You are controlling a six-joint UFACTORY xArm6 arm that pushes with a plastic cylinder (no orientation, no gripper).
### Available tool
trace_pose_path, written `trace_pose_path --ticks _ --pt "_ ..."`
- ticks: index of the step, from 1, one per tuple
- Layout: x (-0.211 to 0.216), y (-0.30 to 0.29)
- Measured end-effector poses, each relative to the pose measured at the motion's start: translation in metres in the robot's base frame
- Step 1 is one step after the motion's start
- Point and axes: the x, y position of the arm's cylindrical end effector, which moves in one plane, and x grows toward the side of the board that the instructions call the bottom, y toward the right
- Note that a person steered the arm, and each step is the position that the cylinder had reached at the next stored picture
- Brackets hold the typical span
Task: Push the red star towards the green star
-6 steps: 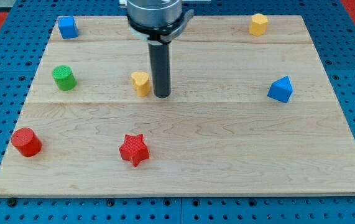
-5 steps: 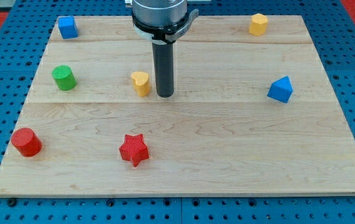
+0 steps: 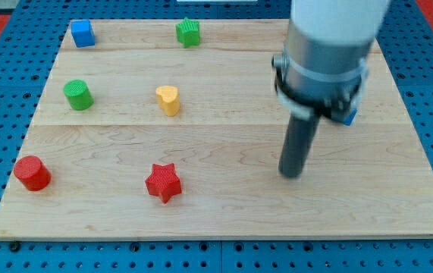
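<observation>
The red star [image 3: 163, 183] lies near the board's bottom edge, left of centre. The green star [image 3: 189, 32] sits at the view's top, straight up the board from it and slightly right. My tip [image 3: 291, 175] rests on the board well to the right of the red star, at about the same height in the view, not touching any block. The arm's grey body rises from it towards the upper right.
A yellow heart-shaped block [image 3: 168, 99] lies between the two stars. A green cylinder [image 3: 77, 95] and a red cylinder [image 3: 32, 173] are at the left, a blue cube [image 3: 83, 33] at top left. A blue block [image 3: 348, 117] peeks out behind the arm.
The tip has moved from beside the yellow heart down and to the right. The green star, hidden before by the arm, now shows. The yellow block at top right is now hidden.
</observation>
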Motion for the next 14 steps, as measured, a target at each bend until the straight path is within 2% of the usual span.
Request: trace_pose_path --ticks 1,2,3,4,5,6,7,8,9,10,11,12,13,14 --pt "0.031 -0.108" --pt "-0.012 -0.147" --pt "-0.027 -0.171" --pt "-0.018 -0.205" --pt "-0.079 -0.234" --pt "-0.096 -0.231" --pt "-0.080 -0.228" --pt "-0.139 -0.257" --pt "-0.163 -0.259" --pt "-0.101 -0.235" --pt "-0.088 -0.194" --pt "-0.160 -0.228" --pt "-0.133 -0.246" --pt "-0.146 -0.267"
